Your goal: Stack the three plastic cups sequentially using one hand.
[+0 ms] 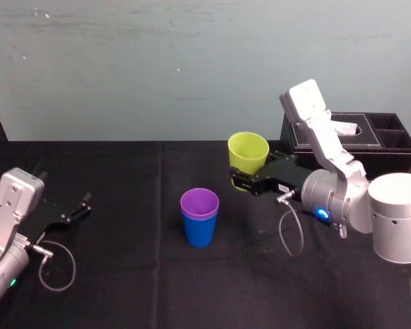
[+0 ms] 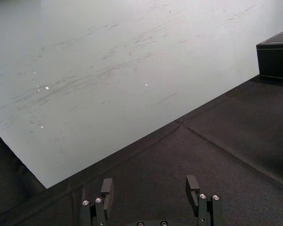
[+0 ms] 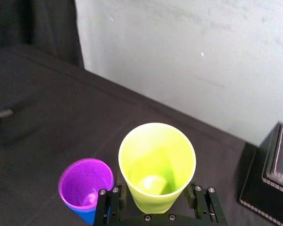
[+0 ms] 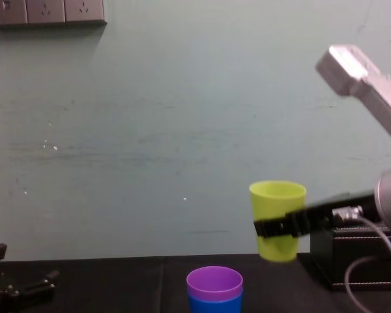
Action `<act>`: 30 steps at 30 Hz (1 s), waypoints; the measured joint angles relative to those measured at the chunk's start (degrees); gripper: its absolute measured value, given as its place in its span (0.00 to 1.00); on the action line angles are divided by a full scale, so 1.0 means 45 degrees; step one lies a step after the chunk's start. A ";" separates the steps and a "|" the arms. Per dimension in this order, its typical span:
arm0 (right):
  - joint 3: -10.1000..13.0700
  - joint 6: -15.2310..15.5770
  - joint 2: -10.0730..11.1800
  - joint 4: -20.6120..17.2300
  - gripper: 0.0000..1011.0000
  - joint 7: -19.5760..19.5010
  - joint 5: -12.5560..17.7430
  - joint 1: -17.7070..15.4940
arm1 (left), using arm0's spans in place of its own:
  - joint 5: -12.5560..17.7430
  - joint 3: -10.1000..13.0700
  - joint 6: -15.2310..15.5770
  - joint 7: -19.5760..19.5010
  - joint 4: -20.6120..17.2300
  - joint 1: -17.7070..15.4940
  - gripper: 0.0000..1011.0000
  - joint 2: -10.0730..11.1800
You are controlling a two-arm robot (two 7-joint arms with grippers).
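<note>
Plain tapered yellow-green cup (image 1: pixel 248 152), upright

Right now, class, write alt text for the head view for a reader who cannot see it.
The right gripper holds the yellow-green cup upright, to the right of the purple cup nested in the blue cup on the black table. The left gripper rests open at far left.

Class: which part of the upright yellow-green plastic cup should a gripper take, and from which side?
Its lower wall, from the side, as the right gripper does now. The yellow-green plastic cup is upright, mouth up. Its round tapered wall suits a level sideways pinch, which leaves the base free for stacking.
</note>
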 joint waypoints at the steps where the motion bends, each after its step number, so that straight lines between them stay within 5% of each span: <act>1: 0.0004 0.0026 0.0012 -0.0114 0.70 0.0038 0.0032 0.0010 | 0.0001 0.0000 0.0000 0.0000 0.0000 0.0000 0.99 0.0000; 13: -0.0329 0.0397 0.0110 -0.0909 0.70 0.0374 0.0493 0.0180 | 0.0001 0.0000 0.0000 0.0000 0.0000 0.0001 0.99 0.0000; 30: -0.1255 0.0603 0.0174 -0.0672 0.70 0.0765 0.0881 0.0648 | 0.0000 0.0000 0.0000 0.0000 0.0000 0.0000 0.99 0.0000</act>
